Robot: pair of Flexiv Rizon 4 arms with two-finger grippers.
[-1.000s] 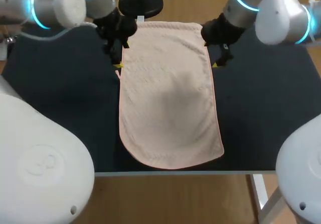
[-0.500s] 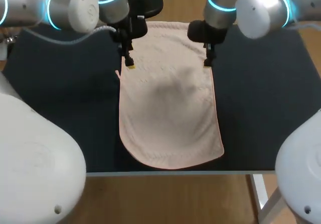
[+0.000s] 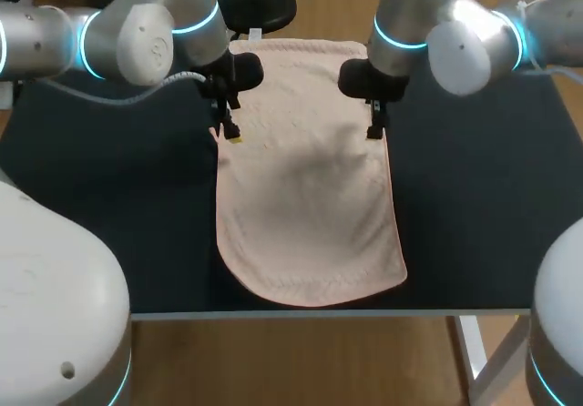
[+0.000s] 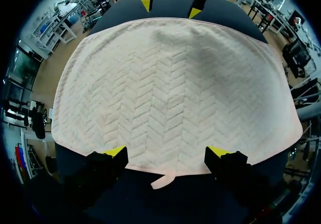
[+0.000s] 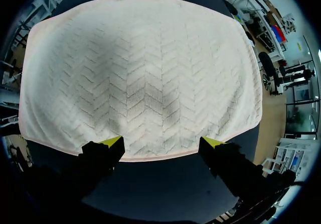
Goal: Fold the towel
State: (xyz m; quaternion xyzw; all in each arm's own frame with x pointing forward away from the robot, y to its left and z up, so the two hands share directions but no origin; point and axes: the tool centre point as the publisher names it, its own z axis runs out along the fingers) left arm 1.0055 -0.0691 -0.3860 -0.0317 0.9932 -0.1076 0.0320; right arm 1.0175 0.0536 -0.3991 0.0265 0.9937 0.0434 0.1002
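On the dark counter (image 3: 474, 197) a pale pink towel (image 3: 305, 197) lies spread flat, one layer, its long sides running away from the robot and its near end reaching almost to the counter's front edge. The cloth has a herringbone weave (plain enough from the wrist cameras). A small loop (image 4: 163, 180) sticks out from its left long side.

Over that side, toward the far end, hangs the left tool (image 3: 233, 136), pointing down, its fingers spread wide with nothing between them; from its own wrist the two yellow tips sit right at the towel's border, the loop between them. Opposite it, over the right long side, the right tool (image 3: 373, 133) hangs the same way, fingers just as wide apart and holding nothing, tips at the border.

No tip presses on the cloth; both tools hang clear above it. From above, the right tool's tips are hard to make out against its dark body, and both arms cover parts of the towel's far corners.
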